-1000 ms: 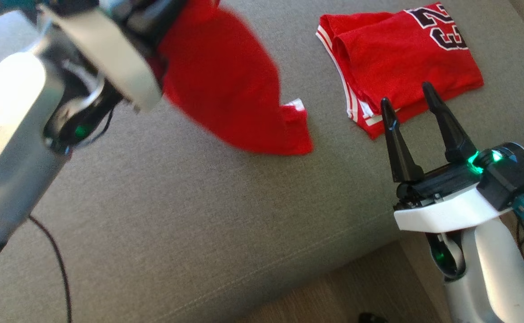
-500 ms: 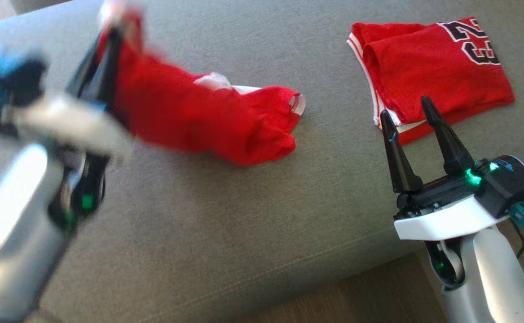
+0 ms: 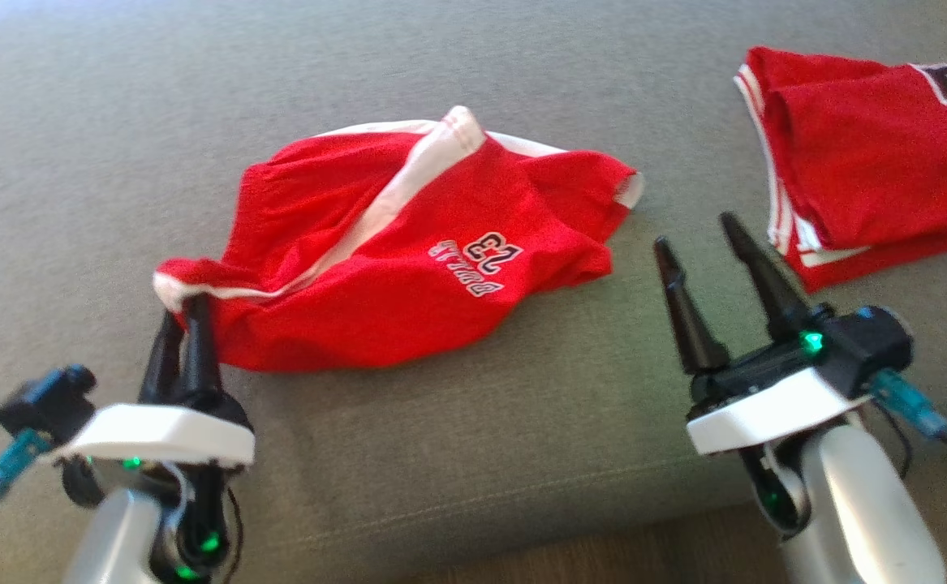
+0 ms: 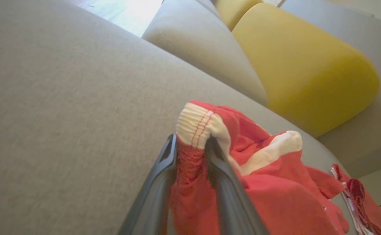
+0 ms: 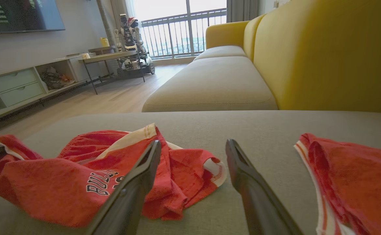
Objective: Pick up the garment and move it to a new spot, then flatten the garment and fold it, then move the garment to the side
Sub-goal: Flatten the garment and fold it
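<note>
Red basketball garment (image 3: 408,259) with white trim lies rumpled in the middle of a grey sofa seat (image 3: 359,89). Its white-edged print reads "BULLS" beside the number "23", upside down in the head view. The right wrist view shows the letters "BULL" upright before a dark finger cuts the print off. The left end effector (image 3: 185,308) pinches the garment's near left corner. The left wrist view shows what it grips: the white ribbed waistband (image 4: 197,124), crossed by thin red lines and bunched between the two fingers pressed against it. The right end effector (image 3: 694,229), fingers spread and holding nothing, hangs over the near right of the seat. It sits between the garment and a folded red jersey (image 3: 871,162) at the far right, touching neither. The jersey carries large dark numerals outlined in white, cut off by the frame edge. The right wrist view also takes in the room beyond: a yellow sofa back (image 5: 324,49), a low shelf unit (image 5: 17,88) and a second robot (image 5: 130,29) by the balcony window.
</note>
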### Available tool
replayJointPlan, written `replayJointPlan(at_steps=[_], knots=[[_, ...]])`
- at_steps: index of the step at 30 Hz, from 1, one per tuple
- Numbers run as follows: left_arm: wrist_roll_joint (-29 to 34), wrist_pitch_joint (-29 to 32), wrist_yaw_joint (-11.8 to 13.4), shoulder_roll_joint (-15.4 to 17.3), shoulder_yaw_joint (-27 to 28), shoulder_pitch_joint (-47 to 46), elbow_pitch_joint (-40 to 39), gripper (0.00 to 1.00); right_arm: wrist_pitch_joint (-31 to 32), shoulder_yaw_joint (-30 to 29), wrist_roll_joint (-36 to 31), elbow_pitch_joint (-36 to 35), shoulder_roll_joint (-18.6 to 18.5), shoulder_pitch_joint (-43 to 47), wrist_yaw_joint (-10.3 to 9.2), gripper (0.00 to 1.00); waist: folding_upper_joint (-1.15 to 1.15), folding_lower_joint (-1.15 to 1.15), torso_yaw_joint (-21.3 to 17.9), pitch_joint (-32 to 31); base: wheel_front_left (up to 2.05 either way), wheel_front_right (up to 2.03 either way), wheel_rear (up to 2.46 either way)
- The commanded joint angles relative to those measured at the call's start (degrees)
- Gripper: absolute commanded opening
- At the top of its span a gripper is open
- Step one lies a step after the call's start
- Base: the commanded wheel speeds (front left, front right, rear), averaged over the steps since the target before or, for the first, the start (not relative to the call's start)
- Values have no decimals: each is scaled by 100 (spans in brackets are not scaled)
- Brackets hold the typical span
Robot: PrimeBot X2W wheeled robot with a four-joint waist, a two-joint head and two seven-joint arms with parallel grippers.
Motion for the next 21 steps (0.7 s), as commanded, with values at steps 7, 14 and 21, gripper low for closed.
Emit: replayJointPlan(at_steps=[7,14,21], knots=[[894,-50,-240,-357,283,163,328,100,149,497,17,414,3,-457,-2,100,0,0,408,-130,0,0,0],[1812,-51,-373,-426,428,128,291,100,186,671,-33,881,3,-901,-2,100,0,0,697,-120,0,0,0],[2520,-51,-604,3,278,-49,440,100,128,756,32,1038,3,-975,-2,100,0,0,705,-71,0,0,0]])
